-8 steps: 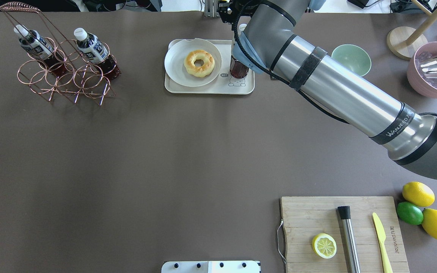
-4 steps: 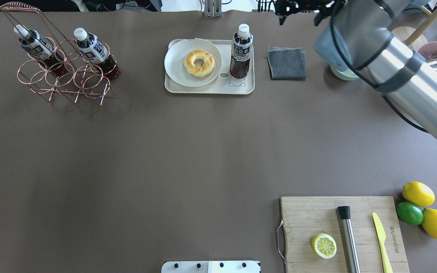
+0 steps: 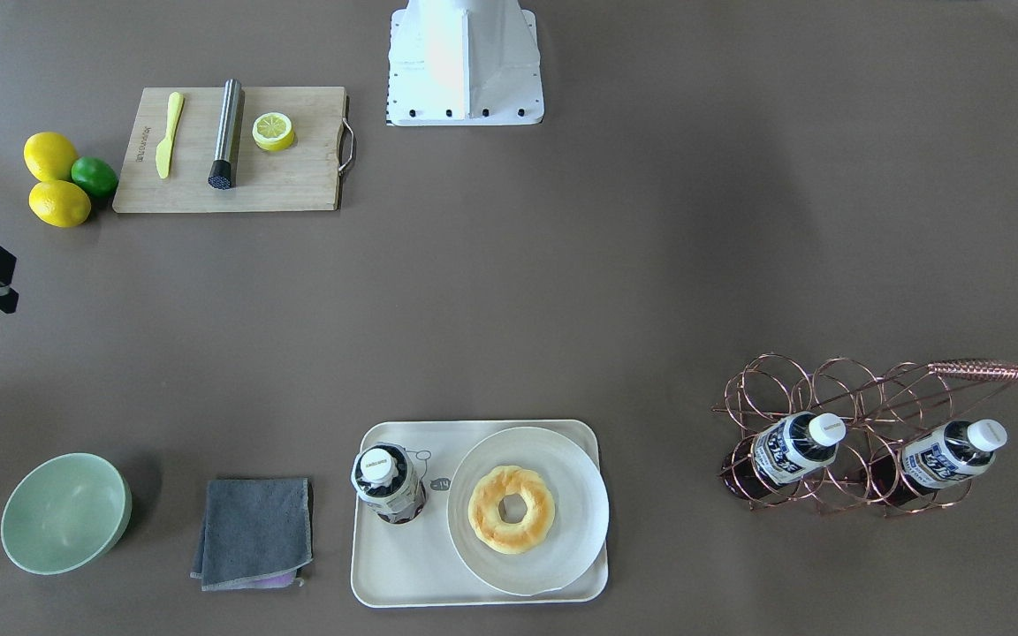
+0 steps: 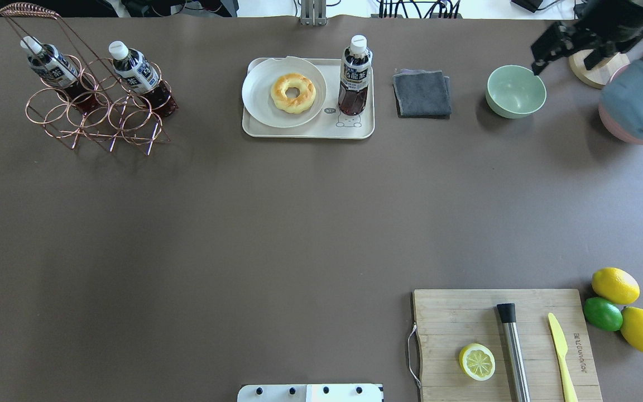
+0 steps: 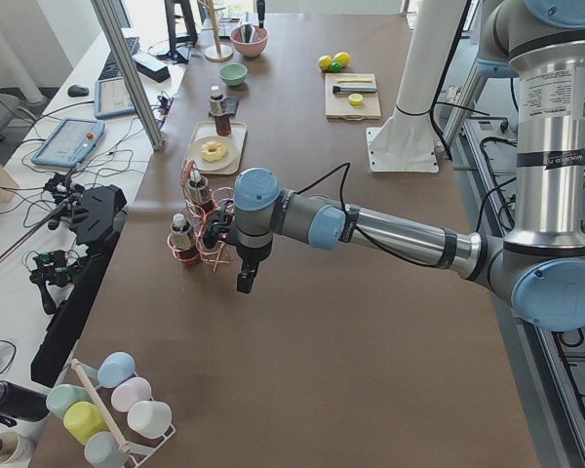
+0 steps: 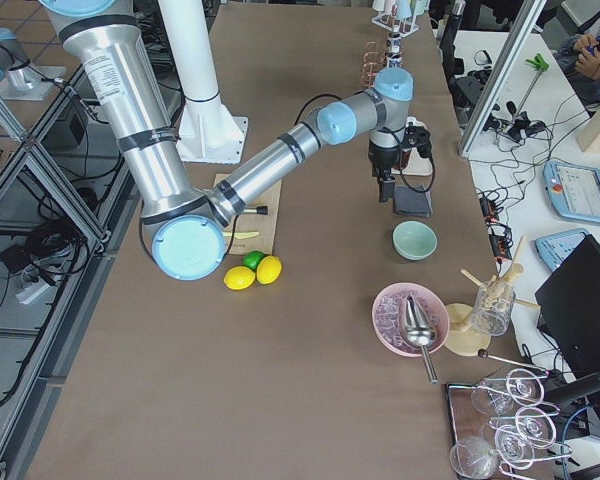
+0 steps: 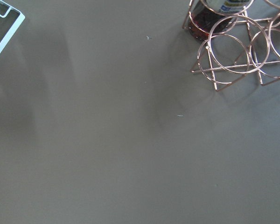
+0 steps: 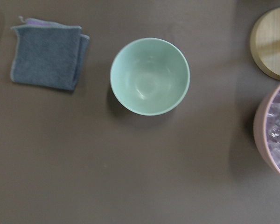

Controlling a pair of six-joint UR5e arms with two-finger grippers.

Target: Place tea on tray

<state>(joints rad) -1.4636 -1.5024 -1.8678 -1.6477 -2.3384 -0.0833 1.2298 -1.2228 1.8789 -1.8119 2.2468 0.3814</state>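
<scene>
One tea bottle (image 4: 355, 72) with a white cap stands upright on the cream tray (image 4: 305, 133), by the bear drawing; it also shows in the front view (image 3: 387, 484). Nothing touches it. Two more tea bottles (image 4: 48, 62) (image 4: 138, 71) lean in the copper wire rack (image 4: 92, 114). My right gripper (image 4: 568, 61) hangs open and empty at the far right, just beyond the green bowl (image 4: 516, 90). My left gripper (image 5: 244, 281) hangs over the table near the rack; it is open.
A round plate with a donut (image 4: 292, 92) fills the tray's left part. A grey cloth (image 4: 422, 92) lies right of the tray. A pink bowl of ice (image 8: 275, 135) is at the far right. A cutting board (image 4: 505, 340) and lemons (image 4: 614, 285) are at the near right.
My right arm has let go of the tea bottle and swung away to the right, past the cloth to beyond the green bowl. The bottle stays upright on the tray.
</scene>
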